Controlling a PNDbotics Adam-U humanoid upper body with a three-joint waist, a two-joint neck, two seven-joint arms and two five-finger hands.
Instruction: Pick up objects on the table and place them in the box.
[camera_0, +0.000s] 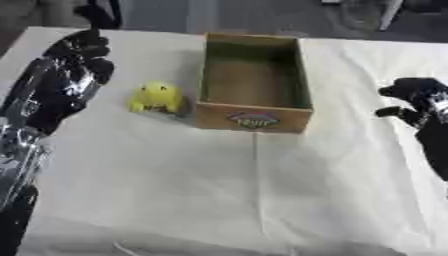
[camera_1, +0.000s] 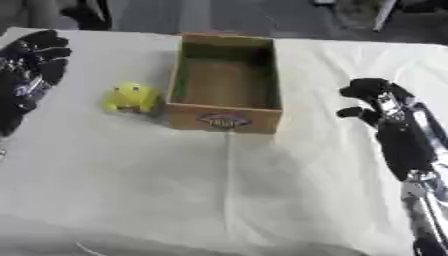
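A yellow toy lies just left of the box; the left hand, open and holding nothing, hangs further left.

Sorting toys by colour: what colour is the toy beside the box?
Yellow toy; left eye view shows it best.

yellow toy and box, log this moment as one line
yellow toy: on table, left of box, unheld | box: looks empty | left robot hand: beside toy, holding nothing | right robot hand: right of box, holding nothing
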